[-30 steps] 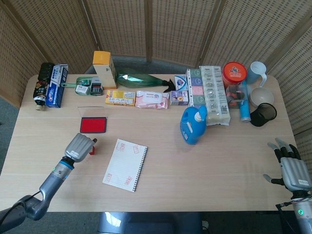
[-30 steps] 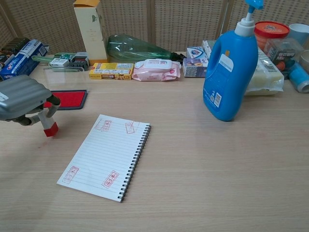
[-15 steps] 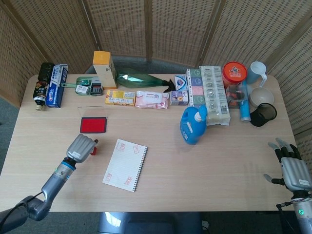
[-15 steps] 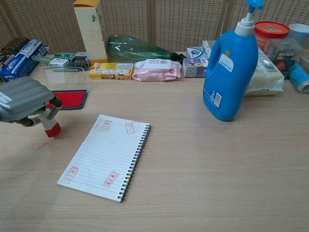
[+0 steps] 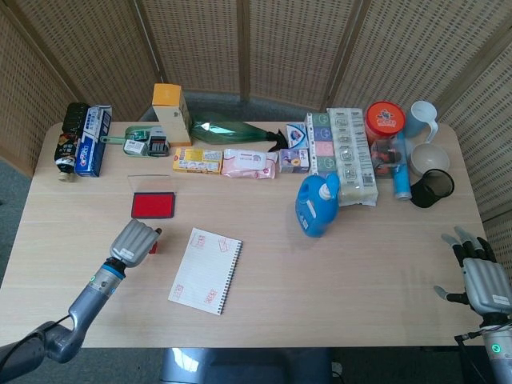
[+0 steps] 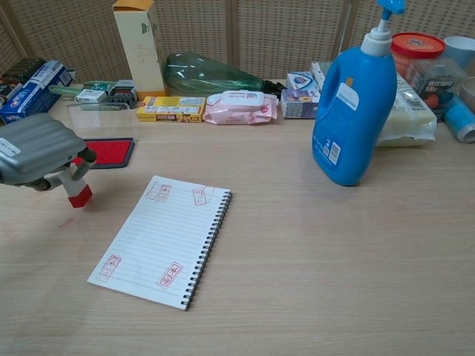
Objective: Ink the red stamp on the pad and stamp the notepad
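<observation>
My left hand (image 5: 133, 240) (image 6: 35, 149) grips the red stamp (image 6: 78, 194) (image 5: 153, 245), held upright just above the table between the ink pad and the notepad. The red ink pad (image 5: 153, 206) (image 6: 106, 152) lies open behind it. The spiral notepad (image 5: 206, 270) (image 6: 161, 239) lies to the stamp's right, with several red stamp marks on its lined page. My right hand (image 5: 483, 276) is held open above the table's near right corner, far from everything, and shows only in the head view.
A blue detergent bottle (image 5: 318, 205) (image 6: 354, 105) stands mid-table right of the notepad. Boxes, a green bottle (image 5: 232, 129), a wipes pack and cups (image 5: 433, 188) line the back edge. The pad's clear lid (image 5: 149, 182) lies behind the ink pad.
My left hand has shifted slightly with the stamp, keeping it just above the table. The right hand has stayed in place.
</observation>
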`<state>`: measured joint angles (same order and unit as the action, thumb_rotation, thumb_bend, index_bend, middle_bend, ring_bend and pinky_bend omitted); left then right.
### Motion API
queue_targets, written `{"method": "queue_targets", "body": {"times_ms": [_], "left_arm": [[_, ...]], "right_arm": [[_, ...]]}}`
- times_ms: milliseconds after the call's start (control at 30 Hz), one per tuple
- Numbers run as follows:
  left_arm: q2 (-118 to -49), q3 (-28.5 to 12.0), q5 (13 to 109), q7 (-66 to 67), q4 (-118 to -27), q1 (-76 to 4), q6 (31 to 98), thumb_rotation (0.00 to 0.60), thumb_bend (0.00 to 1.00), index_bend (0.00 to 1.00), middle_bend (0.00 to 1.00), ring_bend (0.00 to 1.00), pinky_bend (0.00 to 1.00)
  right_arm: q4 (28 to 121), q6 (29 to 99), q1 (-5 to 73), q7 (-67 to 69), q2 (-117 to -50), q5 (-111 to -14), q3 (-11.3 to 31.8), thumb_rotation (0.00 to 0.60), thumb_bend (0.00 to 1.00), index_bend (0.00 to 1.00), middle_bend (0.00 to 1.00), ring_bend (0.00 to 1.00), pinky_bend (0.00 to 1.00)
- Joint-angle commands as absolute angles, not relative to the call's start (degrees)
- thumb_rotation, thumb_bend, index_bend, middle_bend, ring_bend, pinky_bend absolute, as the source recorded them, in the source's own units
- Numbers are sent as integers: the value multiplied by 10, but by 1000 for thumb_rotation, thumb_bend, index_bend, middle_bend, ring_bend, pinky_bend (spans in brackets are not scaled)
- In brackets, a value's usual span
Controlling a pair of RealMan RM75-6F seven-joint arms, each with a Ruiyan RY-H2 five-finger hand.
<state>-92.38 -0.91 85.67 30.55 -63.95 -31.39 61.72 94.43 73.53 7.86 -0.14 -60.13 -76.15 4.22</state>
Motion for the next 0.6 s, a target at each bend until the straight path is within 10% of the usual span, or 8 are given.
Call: {"method": "queue_targets", "body": {"times_ms": [33,600], "left_arm": [[-922,-11,850,321,-647,-316,612,600,331,605,1000,1000,1000],[-915,-17,825,375,-677,-322,602,600,261,565,1000,1000,1000]], "right_arm": [[945,735,78,-1,-601,-761,42,600,0,123,11,0,0],[949,732,79,-2,-598,-757,42,600,0,123,17,0,0]]}}
